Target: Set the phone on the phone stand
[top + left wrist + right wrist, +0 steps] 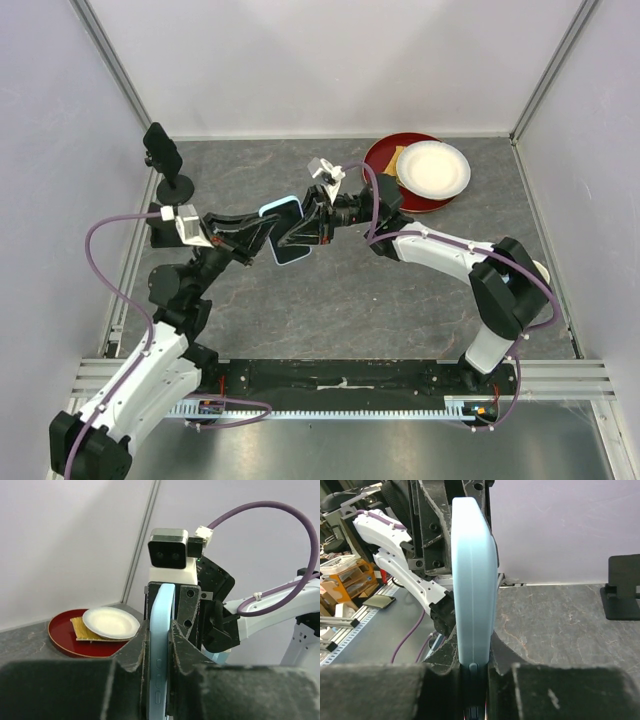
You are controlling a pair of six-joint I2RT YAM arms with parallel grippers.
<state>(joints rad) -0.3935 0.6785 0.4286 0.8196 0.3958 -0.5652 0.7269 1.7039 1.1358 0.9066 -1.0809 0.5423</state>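
Top external, one phone (290,245) clamped by left fingers (134,652), right fingers (506,656), one stand (165,158)

Top camera looks straight down; wrist cameras face each other closely, sharing the phone (472,580).

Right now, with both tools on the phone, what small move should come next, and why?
Probably open the left tool and let go, while the right holds the phone. Both tools appear clamped on the phone, which is held in the air. The phone stand sits at the far left, on the side of the left tool, which looks better placed to carry it there after taking a new grip.
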